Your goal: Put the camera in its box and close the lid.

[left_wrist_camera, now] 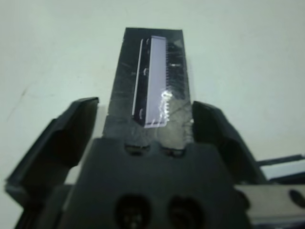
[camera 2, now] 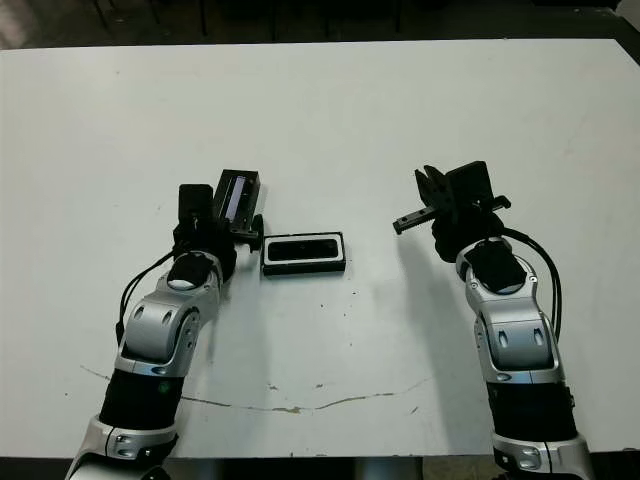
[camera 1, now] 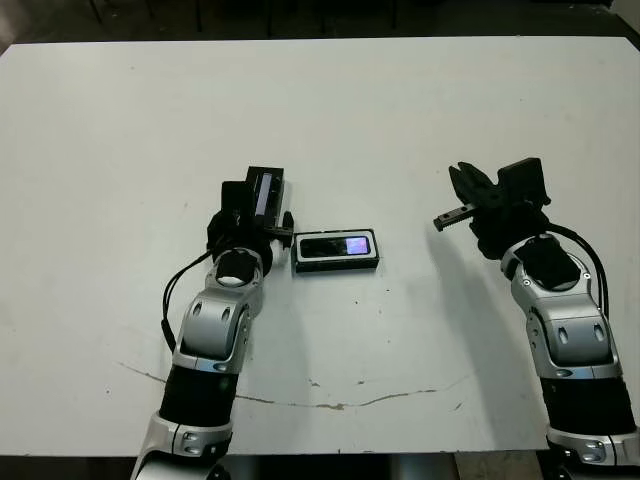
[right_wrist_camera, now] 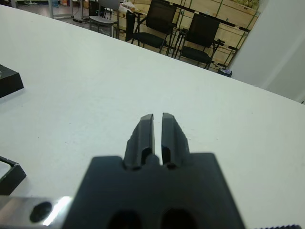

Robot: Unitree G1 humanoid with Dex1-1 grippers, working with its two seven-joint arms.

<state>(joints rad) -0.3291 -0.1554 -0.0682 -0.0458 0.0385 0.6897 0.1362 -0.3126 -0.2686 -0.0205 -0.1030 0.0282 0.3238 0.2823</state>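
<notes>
Two robot arms reach over a white table (camera 1: 400,120). The left gripper (camera 1: 262,215) has its two black fingers spread apart on either side of the lid (camera 1: 266,190), a flat black rectangle with a long pale grey stripe down its middle; in the left wrist view the fingers (left_wrist_camera: 71,129) flank the lid without clearly pressing on it. Just to the right of that gripper lies the box (camera 1: 336,252), a small shallow black tray lying lengthwise across the table, with the glossy black camera (camera 1: 337,246) resting inside it, white lining showing around its edges. The box has no cover on it. The right gripper (camera 1: 462,200) hovers well apart from the box, off to the right, its fingers pressed nearly together and holding nothing.
</notes>
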